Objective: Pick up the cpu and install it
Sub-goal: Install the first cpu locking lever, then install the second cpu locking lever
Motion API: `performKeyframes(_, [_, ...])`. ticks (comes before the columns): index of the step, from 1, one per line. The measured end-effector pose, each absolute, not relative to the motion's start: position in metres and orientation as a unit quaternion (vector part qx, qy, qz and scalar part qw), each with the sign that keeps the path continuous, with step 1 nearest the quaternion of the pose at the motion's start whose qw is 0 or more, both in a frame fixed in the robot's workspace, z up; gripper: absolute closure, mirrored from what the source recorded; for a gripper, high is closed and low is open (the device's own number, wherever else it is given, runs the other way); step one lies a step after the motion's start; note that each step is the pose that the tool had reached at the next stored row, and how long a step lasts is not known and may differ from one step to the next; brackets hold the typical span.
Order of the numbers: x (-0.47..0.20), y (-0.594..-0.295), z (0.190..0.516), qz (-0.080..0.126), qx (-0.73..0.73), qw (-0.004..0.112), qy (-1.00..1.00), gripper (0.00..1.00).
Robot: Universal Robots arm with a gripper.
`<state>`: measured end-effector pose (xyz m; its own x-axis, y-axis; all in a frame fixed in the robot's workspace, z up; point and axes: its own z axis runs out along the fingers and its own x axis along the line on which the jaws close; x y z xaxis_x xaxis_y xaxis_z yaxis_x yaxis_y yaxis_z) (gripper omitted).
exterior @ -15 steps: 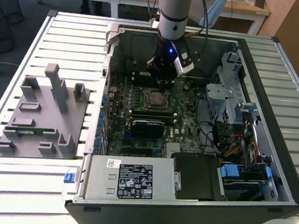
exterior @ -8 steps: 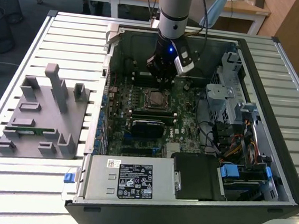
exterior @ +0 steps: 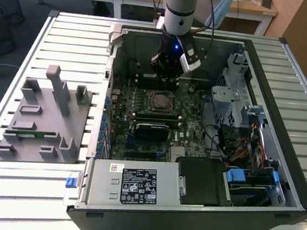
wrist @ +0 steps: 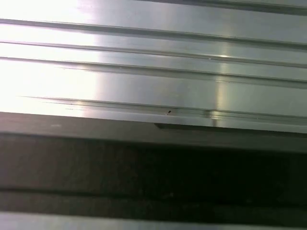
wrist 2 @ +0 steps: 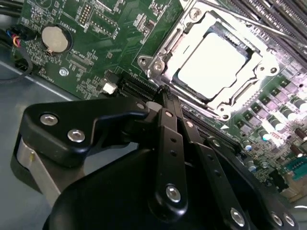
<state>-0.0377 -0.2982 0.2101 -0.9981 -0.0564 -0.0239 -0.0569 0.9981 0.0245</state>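
Near the top centre of the exterior view, the gripper (exterior: 167, 75) hangs inside the open computer case (exterior: 280, 154), just above the motherboard (exterior: 187, 126) and a little toward the back wall from the processor socket (exterior: 159, 101). Its fingers (wrist 2: 167, 103) look drawn together in the second wrist view, their black links meeting at a point with nothing seen between them. Right of centre in the upper part of that same view the cpu (wrist 2: 214, 62) lies flat in the socket's metal frame, its pale silver top facing up and brightly lit; the fingertips sit just beside the frame's lower left corner, apart from the chip. A round coin cell battery (wrist 2: 54, 38) sits on the green board at the upper left of that picture, well apart from the socket.

At the left of the exterior view a grey parts fixture (exterior: 41, 118) rests on the slatted aluminium table (exterior: 32, 187), with a narrow green memory stick (exterior: 37, 134) lying in one of its slots. Along the lower edge of the case are the power supply (exterior: 133, 184) with its printed labels and, to its right, a black drive bay (exterior: 204, 179). Slats of the table (wrist: 153, 72) and a dark edge of the case appear in the first wrist view
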Motion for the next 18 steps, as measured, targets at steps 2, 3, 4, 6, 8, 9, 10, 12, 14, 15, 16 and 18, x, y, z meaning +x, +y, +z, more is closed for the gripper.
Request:
performKeyframes(2, [-0.0376, -0.3000, 0.2101, 0.013, -0.028, 0.012, 0.999, 0.89])
performKeyframes(3, [-0.0376, -0.3007, 0.2101, 0.013, -0.028, 0.012, 0.999, 0.89])
performKeyframes(4, [-0.0376, -0.3013, 0.2101, 0.013, -0.028, 0.012, 0.999, 0.89])
performKeyframes(6, [-0.0376, -0.3024, 0.2101, 0.013, -0.028, 0.012, 0.999, 0.89])
performKeyframes(8, [-0.0376, -0.3032, 0.2101, 0.013, -0.028, 0.012, 0.999, 0.89])
performKeyframes(9, [-0.0376, -0.3036, 0.2101, 0.013, -0.028, 0.012, 0.999, 0.89])
performKeyframes(10, [-0.0376, -0.3039, 0.2101, 0.013, -0.028, 0.012, 0.999, 0.89])
performKeyframes(12, [-0.0375, -0.3044, 0.2101, 0.013, -0.028, 0.012, 0.999, 0.89])
performKeyframes(14, [-0.0373, -0.3050, 0.2101, 0.013, -0.028, 0.012, 0.999, 0.89])
performKeyframes(15, [-0.0373, -0.3054, 0.2101, 0.013, -0.028, 0.012, 0.999, 0.89])
performKeyframes(16, [-0.0372, -0.3059, 0.2101, 0.013, -0.028, 0.012, 0.999, 0.89])
performKeyframes(18, [-0.0369, -0.3068, 0.2101, 0.013, -0.028, 0.012, 0.999, 0.89])
